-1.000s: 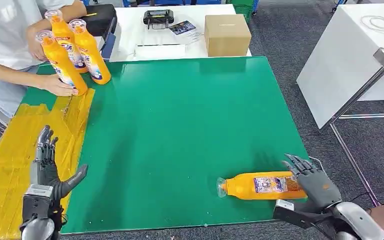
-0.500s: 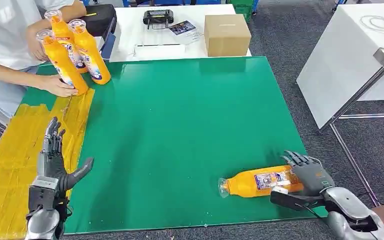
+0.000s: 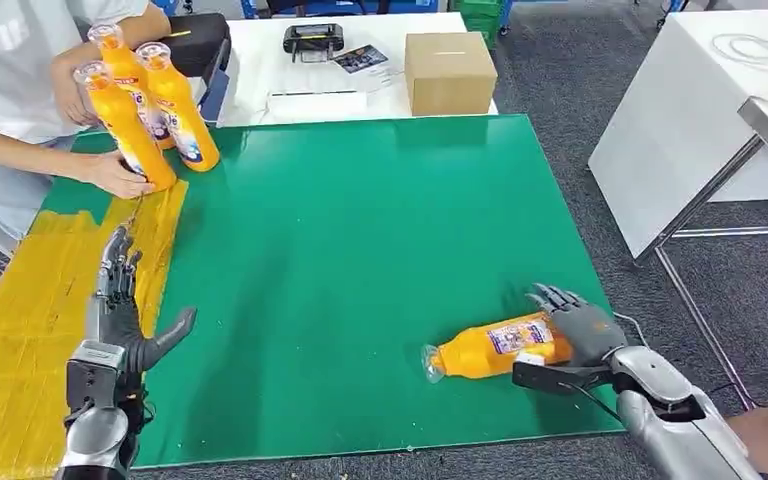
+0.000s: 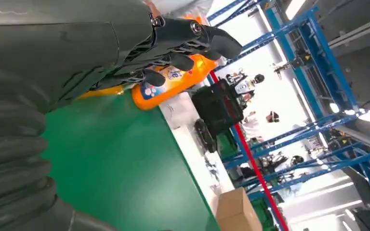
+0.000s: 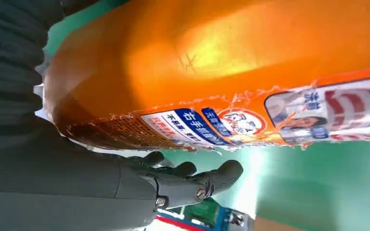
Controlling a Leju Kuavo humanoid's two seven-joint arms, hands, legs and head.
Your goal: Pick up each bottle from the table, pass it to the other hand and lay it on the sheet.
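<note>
Dark grey jointed fingers [image 3: 557, 300] of the right hand [image 3: 575, 330] wrap over the base end of the orange plastic bottle with a printed label [image 3: 490, 349], with the thumb running beneath it, so the hand holds the bottle at its wider end. The bottle lies on its side on the green mat [image 3: 360, 250], in the near right area, with its clear cap pointing toward the robot's left. In the right wrist view the bottle wall [image 5: 231, 57] appears smooth and glossy, and the label edge is torn. Judged from this, the bottle is rigid but probably slippery; if full it carries some weight, so a grasp around the labelled mid-body would likely balance it better for the transfer. The left hand [image 3: 120, 320] is raised above the near left part of the mat, fingers straight and spread, thumb out, holding nothing. The yellow taped sheet [image 3: 20, 330] lies beside it. At the far left corner, a person's hand [image 3: 115, 172] steadies three upright orange bottles [image 3: 145, 110].
</note>
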